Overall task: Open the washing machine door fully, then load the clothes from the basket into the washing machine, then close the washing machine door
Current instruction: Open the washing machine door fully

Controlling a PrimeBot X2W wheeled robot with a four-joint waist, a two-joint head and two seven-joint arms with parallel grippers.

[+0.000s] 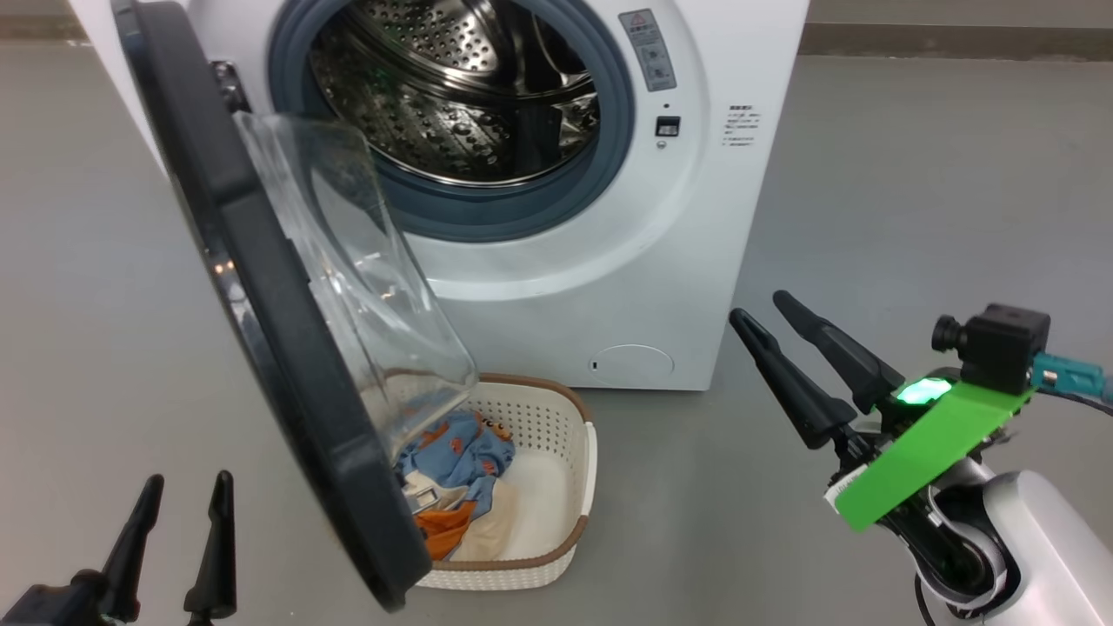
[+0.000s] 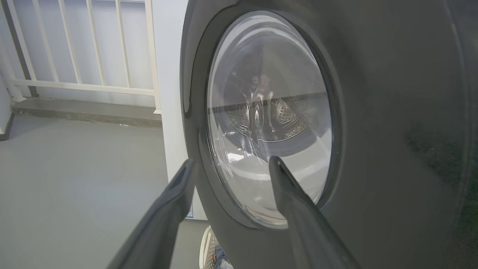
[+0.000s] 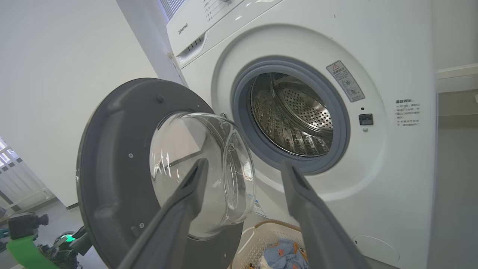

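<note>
Grey floor (image 1: 913,174): smooth, matt and even in tone, spreading across the head view from 9 o'clock to 3 o'clock. Dark skirting strip (image 1: 956,39): runs along the floor's far edge at 2 o'clock in the head view. White railing (image 2: 82,48): upright bars, standing at 10 o'clock in the left wrist view, seated on a low grey kerb (image 2: 86,112) that meets the floor. White wall (image 3: 56,74): plain, at 10 o'clock in the right wrist view.
</note>
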